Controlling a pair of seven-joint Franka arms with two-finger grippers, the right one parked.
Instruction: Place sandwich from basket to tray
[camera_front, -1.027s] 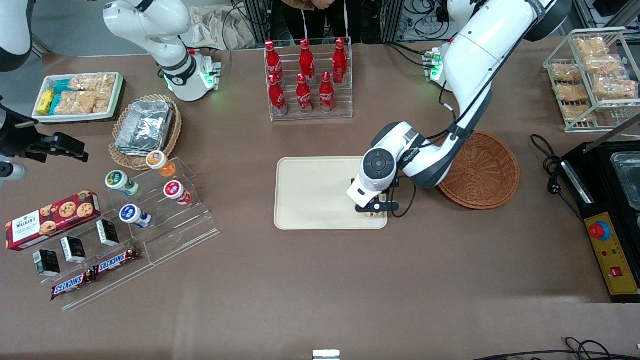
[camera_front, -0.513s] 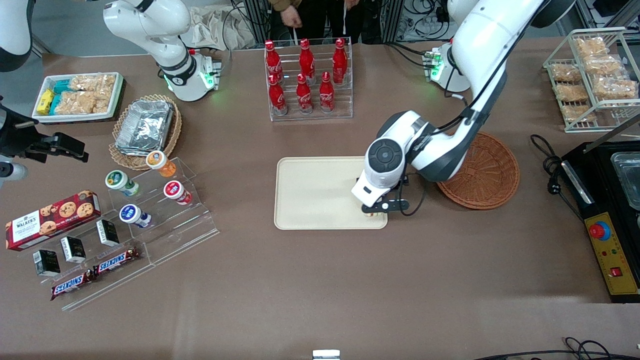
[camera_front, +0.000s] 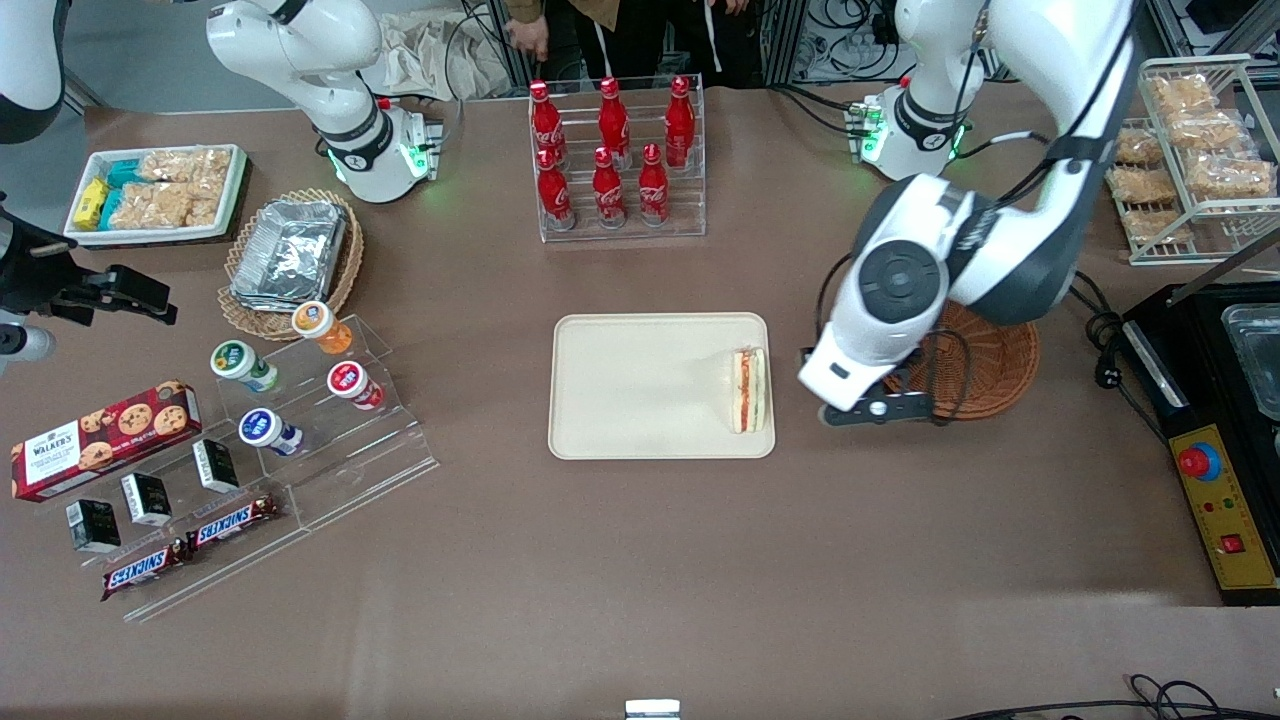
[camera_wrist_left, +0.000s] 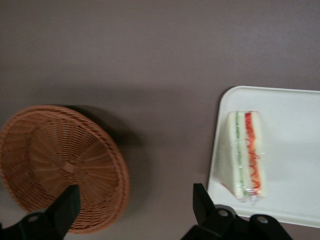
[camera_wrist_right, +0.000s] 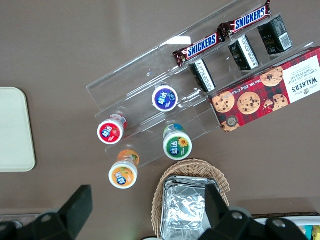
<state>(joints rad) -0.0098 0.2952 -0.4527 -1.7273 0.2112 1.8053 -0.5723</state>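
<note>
Brown tabletop: sandwich (camera_front: 749, 390) lies on the tray (camera_front: 640, 385), delivered.
Empty basket (camera_front: 985, 375); gripper (camera_front: 872, 412) hovers between them, fingers spread wide, holding nothing.

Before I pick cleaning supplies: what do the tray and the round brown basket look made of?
The tray looks like smooth cream plastic, matte, with a moulded low rim and rounded corners. The basket looks like reddish-brown woven wicker, its radiating weave visible; it could be synthetic. The sandwich lies on the tray; the end effector, open, hovers between tray and basket.
</note>
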